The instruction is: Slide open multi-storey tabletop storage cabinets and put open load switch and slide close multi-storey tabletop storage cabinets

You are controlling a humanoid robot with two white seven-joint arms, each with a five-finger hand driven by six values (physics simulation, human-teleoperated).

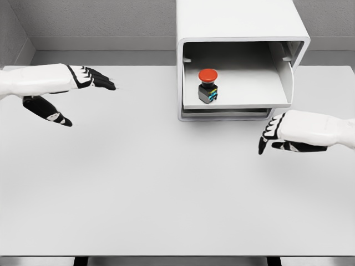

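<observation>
both hands' fingers [100, 80] open, empty

A bare simulated test bench, lab-like: a plain white table [166, 194] fills the frame, grey walls [100, 16] run along the top, and a white cabinet [238, 22] (upper right) stands on it.

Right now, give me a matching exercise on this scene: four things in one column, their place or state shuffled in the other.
1. load switch
2. left hand
3. right hand
4. cabinet

A. open, over the table's left side
B. at the table's back, drawer slid out
C. upright in the drawer
D. open, just below the drawer's right corner

Pairs: 1-C, 2-A, 3-D, 4-B
</observation>
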